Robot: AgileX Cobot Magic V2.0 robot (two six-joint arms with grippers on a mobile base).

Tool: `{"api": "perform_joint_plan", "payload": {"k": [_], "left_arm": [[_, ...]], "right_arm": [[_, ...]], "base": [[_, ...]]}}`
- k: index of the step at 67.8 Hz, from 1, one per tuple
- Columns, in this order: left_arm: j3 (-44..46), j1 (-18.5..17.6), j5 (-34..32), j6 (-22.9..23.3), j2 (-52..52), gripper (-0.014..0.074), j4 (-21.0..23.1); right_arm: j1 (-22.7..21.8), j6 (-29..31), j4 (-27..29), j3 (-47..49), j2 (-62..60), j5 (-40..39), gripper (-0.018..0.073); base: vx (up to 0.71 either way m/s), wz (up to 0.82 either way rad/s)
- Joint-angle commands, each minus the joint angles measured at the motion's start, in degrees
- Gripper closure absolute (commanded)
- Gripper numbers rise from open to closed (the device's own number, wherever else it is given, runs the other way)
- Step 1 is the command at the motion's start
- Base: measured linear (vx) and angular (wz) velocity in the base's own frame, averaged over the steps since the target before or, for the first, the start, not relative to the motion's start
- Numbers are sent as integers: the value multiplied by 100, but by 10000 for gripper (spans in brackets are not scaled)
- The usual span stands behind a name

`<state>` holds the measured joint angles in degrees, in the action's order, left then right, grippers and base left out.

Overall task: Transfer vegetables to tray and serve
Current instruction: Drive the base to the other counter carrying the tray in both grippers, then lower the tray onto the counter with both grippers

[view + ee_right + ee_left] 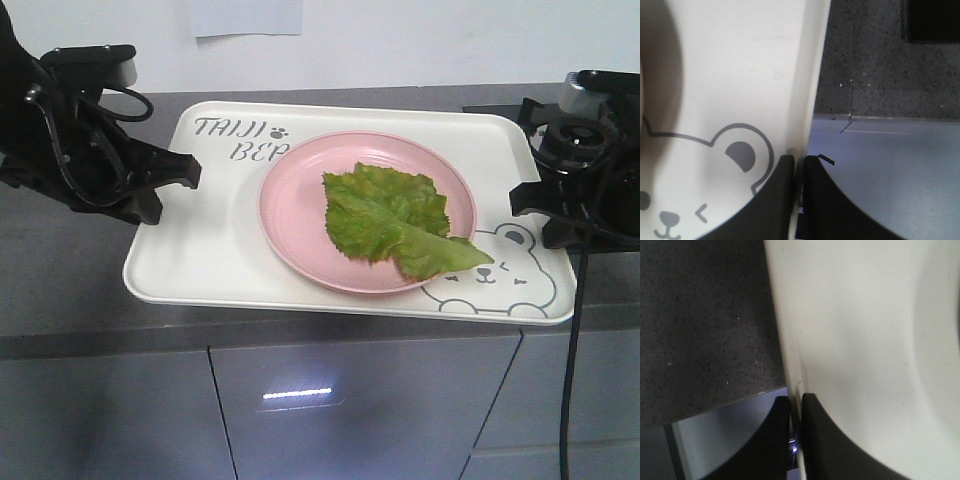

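Observation:
The cream tray (200, 250) with "TAIJI BEAR" lettering and a winking bear drawing (500, 280) is held up above the grey counter. A round pink plate (290, 165) sits on it. The green lettuce leaf (390, 215) lies on the plate, and its tip hangs over the rim onto the tray. My left gripper (185, 175) is shut on the tray's left rim. In the left wrist view the gripper (796, 405) pinches the tray's (855, 340) edge. My right gripper (525, 200) is shut on the right rim. In the right wrist view the gripper (800, 162) pinches the tray (740, 75) beside the bear (735, 155).
The grey speckled counter (60, 270) runs left to right, with grey cabinet fronts (350, 410) below its front edge. A white wall stands behind it. A dark object (932, 20) sits on the counter at the back right. A black cable (570, 400) hangs down at the right.

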<state>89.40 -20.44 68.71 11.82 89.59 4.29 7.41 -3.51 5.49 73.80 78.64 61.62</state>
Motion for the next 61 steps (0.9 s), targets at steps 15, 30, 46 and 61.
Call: {"api": "perform_joint_plan", "payload": {"k": [15, 30, 46, 61], "left_arm": [[155, -42, -266, -113, -257, 603, 44], [155, -42, -266, -113, -257, 603, 44], [155, -42, -266, -113, -257, 603, 44], [155, -42, -266, -113, -257, 603, 44]], "right_arm": [[4, 163, -65, 173, -188, -308, 564], [4, 163, -65, 173, -188, -308, 564], [4, 163, -65, 173, -188, -308, 564], [4, 163, -65, 173, -188, -207, 564]], "base": [[18, 3], [18, 5], [18, 6], [17, 7]]}}
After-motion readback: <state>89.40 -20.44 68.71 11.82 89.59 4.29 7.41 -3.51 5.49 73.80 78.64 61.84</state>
